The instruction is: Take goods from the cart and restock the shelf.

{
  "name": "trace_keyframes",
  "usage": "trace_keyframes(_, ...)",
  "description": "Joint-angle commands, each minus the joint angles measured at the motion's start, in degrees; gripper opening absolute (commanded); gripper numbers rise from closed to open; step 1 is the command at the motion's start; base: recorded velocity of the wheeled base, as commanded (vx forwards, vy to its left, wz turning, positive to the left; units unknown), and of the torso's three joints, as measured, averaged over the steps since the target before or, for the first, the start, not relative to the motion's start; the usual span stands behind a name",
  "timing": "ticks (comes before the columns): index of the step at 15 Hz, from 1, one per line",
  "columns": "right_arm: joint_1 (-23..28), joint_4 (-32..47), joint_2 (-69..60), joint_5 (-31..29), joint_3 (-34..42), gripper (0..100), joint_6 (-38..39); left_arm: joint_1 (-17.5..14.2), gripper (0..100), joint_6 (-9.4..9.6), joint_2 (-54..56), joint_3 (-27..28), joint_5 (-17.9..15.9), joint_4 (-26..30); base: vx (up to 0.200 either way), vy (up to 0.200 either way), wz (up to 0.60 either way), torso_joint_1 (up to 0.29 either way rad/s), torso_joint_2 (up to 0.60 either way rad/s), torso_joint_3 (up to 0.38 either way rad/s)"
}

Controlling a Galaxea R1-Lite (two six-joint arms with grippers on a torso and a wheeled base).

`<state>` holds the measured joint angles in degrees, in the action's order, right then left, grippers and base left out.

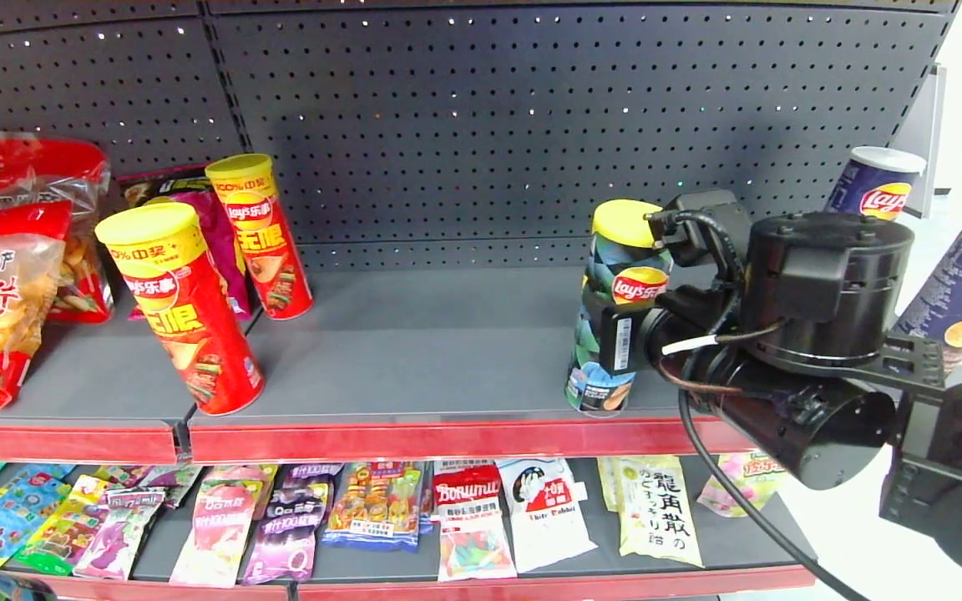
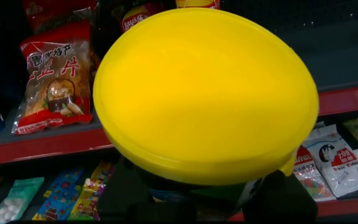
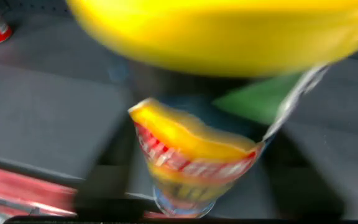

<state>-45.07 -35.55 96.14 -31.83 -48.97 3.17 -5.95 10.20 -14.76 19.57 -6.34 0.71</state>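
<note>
Two yellow-lidded canisters are in play, so this looks like the placing step.

Head view: the right tool [image 1: 619, 342] is opening around the green-and-blue canister [image 1: 602, 284] from its side. The canister stands nearly upright with its base near the front edge of the shelf [image 1: 448, 351], well apart from the red canisters [image 1: 184, 309] at the left. Next, I judge, the tool must finish letting go gently and back straight out, since a nudge could tip the tall, narrow tube over the red lip [image 1: 448, 438].

Left wrist view: a second canister [image 2: 207, 93] sits close before the camera, yellow top facing it. Its body lies between the dark fingers [image 2: 123, 199] of the left tool [image 2: 201, 196], which seems clamped on it. It hangs in front of the shelf – not yet placed.

Right wrist view: the canister [image 3: 191, 155] is blurred, its foot on the grey shelf board
</note>
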Motion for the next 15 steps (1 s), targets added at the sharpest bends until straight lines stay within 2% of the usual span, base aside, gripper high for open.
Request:
trace_keyframes(1, -0.02, -0.49, 0.11, -0.07, -0.07, 100, -0.01, -0.03, 0, -0.01, -0.09, -0.05, 0.01, 0.08, 0.000, 0.000, 0.00, 0.000, 0.00, 0.000)
trace_keyframes(6, -0.37, -0.49, -1.04, -1.13, 0.89, 100, 0.08, -0.03, 0, -0.01, -0.09, 0.03, 0.01, 0.00, 0.000, 0.000, 0.00, 0.000, 0.00, 0.000)
trace_keyframes(15, -5.38, -0.49, -15.89, 0.54, 15.13, 100, -0.36, -0.03, 0, -0.01, -0.09, -0.32, -0.08, 0.08, 0.000, 0.000, 0.00, 0.000, 0.00, 0.000)
